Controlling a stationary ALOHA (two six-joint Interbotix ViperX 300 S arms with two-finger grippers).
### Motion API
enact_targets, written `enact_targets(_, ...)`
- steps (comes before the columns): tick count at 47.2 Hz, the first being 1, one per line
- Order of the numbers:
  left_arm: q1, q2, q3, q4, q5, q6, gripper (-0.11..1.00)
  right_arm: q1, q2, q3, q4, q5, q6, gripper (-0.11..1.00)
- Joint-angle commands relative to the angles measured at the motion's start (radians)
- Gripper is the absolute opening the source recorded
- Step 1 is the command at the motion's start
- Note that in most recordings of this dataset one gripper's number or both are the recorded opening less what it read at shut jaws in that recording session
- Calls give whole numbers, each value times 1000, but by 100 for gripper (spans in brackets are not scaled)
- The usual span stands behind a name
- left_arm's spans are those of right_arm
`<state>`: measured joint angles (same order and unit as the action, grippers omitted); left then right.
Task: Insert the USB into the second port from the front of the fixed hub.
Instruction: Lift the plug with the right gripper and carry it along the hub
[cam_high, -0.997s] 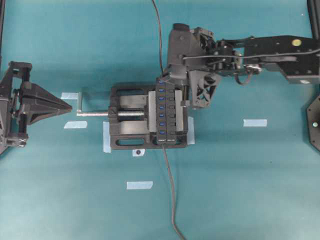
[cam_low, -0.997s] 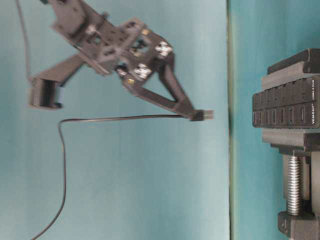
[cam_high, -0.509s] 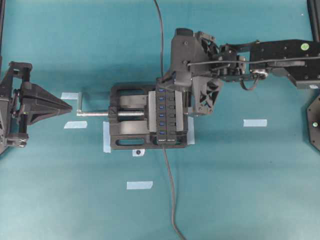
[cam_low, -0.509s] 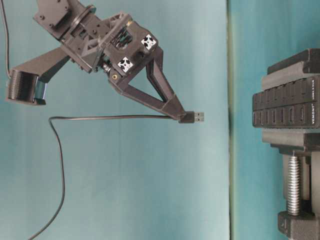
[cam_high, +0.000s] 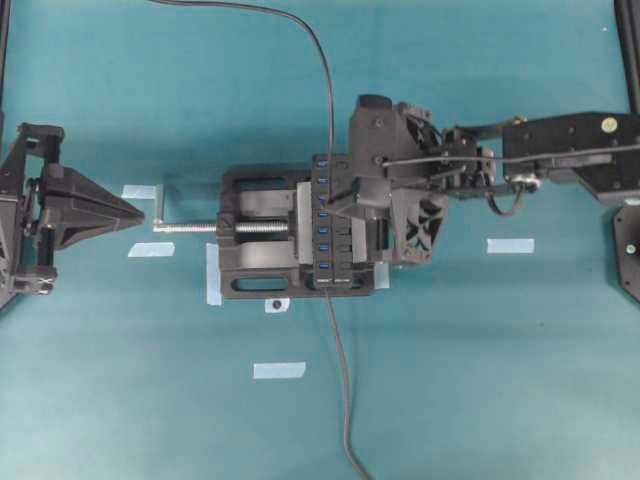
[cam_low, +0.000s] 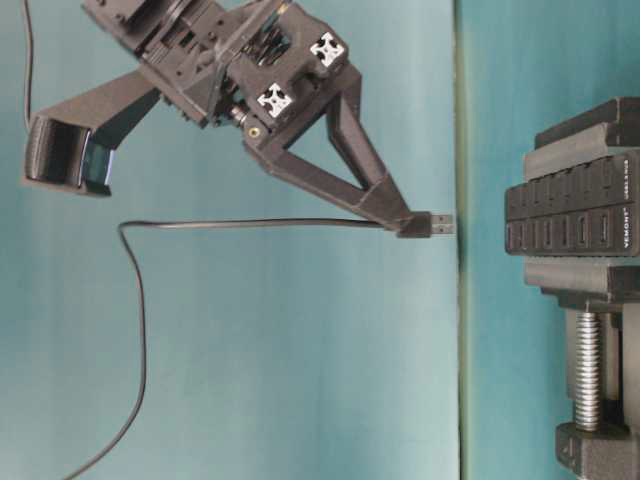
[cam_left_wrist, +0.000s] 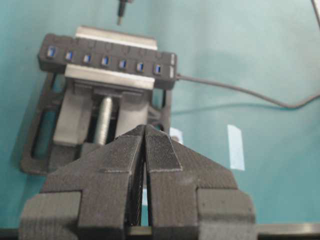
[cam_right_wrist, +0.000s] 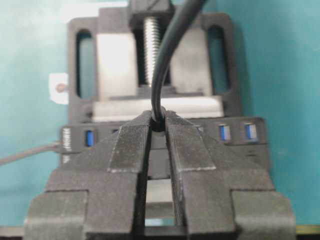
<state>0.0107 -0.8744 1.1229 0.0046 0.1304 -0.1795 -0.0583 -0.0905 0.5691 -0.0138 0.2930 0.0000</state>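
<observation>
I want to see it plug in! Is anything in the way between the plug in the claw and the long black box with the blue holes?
Nothing visible is. The right claw holds the USB with its metal tip pointing at the fixed hub, and only open space shows between them. It isn't plugged in yet.

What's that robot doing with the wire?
The right gripper is pinching the USB on the end of a thin cable, holding it in the air above the fixed hub. The hub sits clamped in a black vise. The plug isn't in a slot yet. The left gripper waits off to the side, shut and empty.
</observation>
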Motion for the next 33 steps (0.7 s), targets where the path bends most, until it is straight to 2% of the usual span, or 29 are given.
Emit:
enact_targets(1,2,5,-12,2,-6,-2,0,14,-11,0,3,-18,17,9)
enact_targets(33,2,6,-9,2,-6,-3,0,46,81,-3,3,-78,60,9)
